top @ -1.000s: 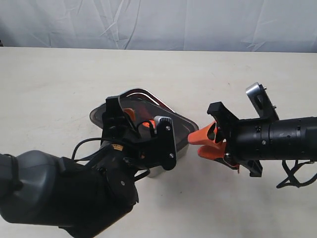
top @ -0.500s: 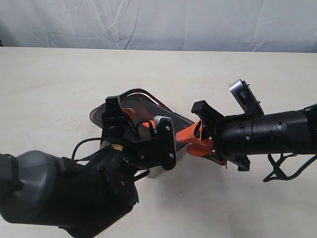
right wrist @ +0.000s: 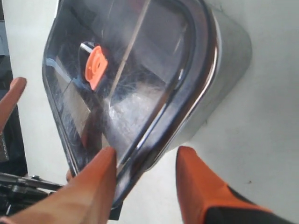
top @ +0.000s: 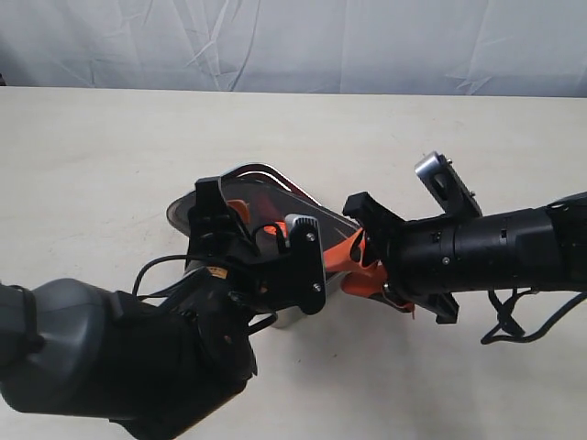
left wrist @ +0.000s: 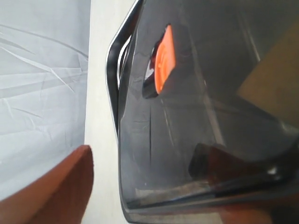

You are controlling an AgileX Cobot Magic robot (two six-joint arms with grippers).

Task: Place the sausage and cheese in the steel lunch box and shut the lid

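The steel lunch box (top: 286, 180) lies mid-table with the smoky lid (top: 261, 194) on top, its orange valve (right wrist: 96, 65) showing. My left gripper (top: 258, 221) hangs over the lid's near-left end. It is open: one finger (left wrist: 56, 184) stands off the lid's edge and the other shows dimly through the lid (left wrist: 187, 116). My right gripper (right wrist: 147, 156) is open at the box's right end, one finger over the lid's rim, the other beside the steel wall (right wrist: 226, 60). No sausage shows. A dull yellow-brown shape (left wrist: 273, 70) under the lid may be the cheese; I cannot tell.
The pale table (top: 110, 156) runs wide on every side of the box, backed by a creased white cloth (top: 293, 41). My bulky left arm (top: 119, 357) covers the near-left of the table, and the right arm (top: 495, 247) lies across the right.
My right gripper has moved left, from short of the box to straddling its right end. The left arm, lid and box have stayed put.
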